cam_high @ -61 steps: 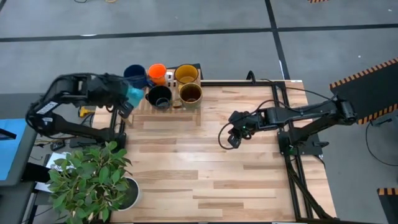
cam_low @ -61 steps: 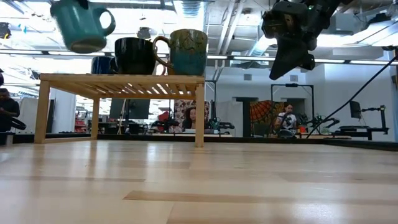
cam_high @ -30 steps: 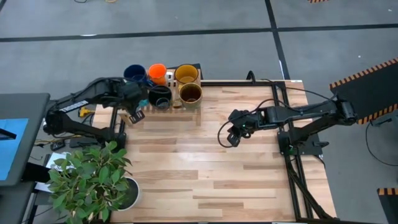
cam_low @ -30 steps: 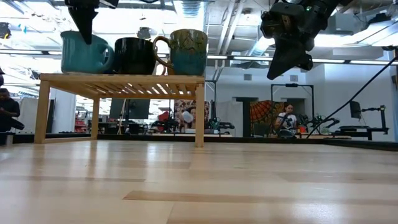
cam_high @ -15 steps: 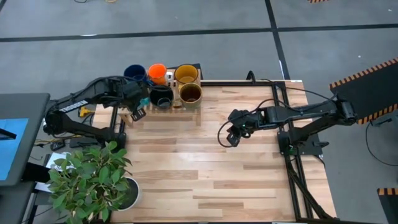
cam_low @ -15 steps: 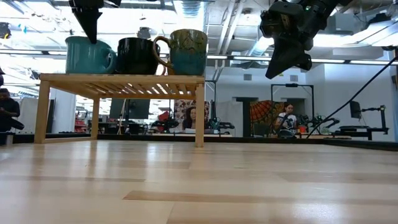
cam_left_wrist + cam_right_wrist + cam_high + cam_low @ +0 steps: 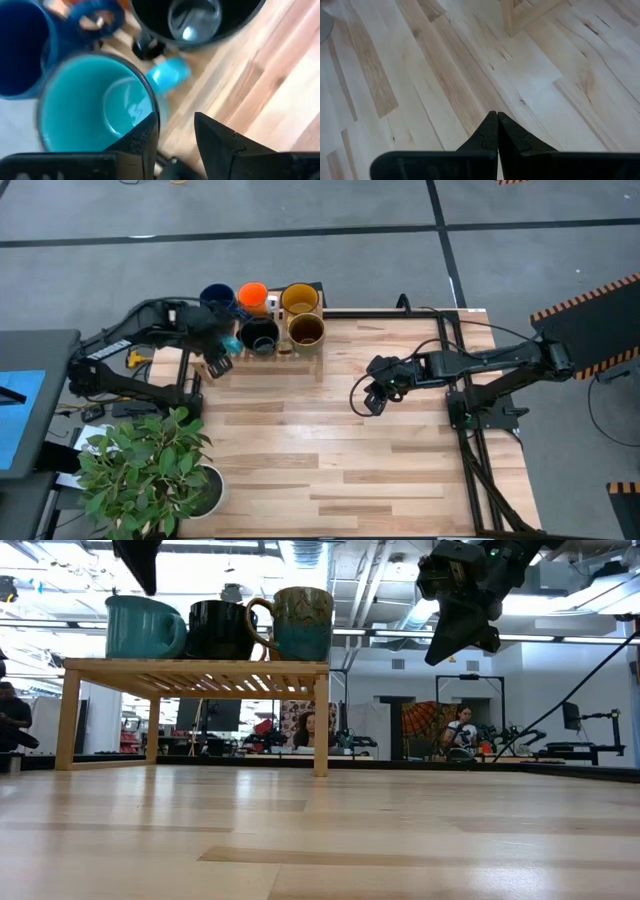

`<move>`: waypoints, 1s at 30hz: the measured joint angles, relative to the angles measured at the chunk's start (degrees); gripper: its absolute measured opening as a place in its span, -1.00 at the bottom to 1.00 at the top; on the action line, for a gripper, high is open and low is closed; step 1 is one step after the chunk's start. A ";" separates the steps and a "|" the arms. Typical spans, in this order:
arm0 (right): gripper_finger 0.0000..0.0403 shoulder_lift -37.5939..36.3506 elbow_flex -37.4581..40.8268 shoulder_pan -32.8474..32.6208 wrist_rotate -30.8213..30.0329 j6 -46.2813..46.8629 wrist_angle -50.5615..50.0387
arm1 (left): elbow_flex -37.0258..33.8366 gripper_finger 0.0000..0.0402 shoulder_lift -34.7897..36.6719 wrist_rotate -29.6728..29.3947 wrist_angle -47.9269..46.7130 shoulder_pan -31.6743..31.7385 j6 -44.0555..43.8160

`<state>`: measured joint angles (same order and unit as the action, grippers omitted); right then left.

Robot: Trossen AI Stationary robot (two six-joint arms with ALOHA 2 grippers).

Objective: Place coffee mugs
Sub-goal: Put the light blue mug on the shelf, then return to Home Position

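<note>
Several glossy coffee mugs stand on a low wooden rack (image 7: 200, 667) at the table's far left: dark blue (image 7: 216, 298), orange (image 7: 252, 294), yellow (image 7: 299, 299), olive-brown (image 7: 306, 330), black (image 7: 259, 333) and teal (image 7: 142, 627). My left gripper (image 7: 175, 135) hangs open just above the teal mug (image 7: 95, 105), clear of its rim, and hides most of it in the high view. My right gripper (image 7: 375, 402) hovers shut over the table's middle, holding nothing.
A leafy potted plant (image 7: 150, 465) in a white pot (image 7: 207, 492) stands at the near left corner. Bare wooden tabletop (image 7: 330, 470) stretches from the rack to the near edge. People sit in the room behind the table (image 7: 462, 728).
My left gripper has opened, let go of the teal mug and risen straight up from it. The teal mug stays upright on the rack beside the black mug.
</note>
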<state>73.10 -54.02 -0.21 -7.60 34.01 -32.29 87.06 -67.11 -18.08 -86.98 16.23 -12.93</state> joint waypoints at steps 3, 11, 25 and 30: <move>-0.90 0.00 0.00 0.00 -0.01 0.00 0.00 | 5.01 -0.42 0.03 -0.23 0.12 0.00 -0.02; -0.90 -0.16 0.00 0.00 0.33 0.00 0.03 | 8.48 -0.43 3.31 2.49 18.74 -0.16 4.00; -0.90 -8.34 -0.07 -0.39 1.73 0.18 -0.34 | -37.65 -0.81 18.37 15.17 97.57 -13.71 2.00; -0.90 -8.70 -0.04 -0.39 1.76 1.52 -0.77 | -49.84 -0.99 19.59 11.37 110.80 -19.27 0.09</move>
<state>64.40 -54.06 -0.60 -5.84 35.54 -33.07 37.22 -47.52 -6.70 23.82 -3.04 -12.84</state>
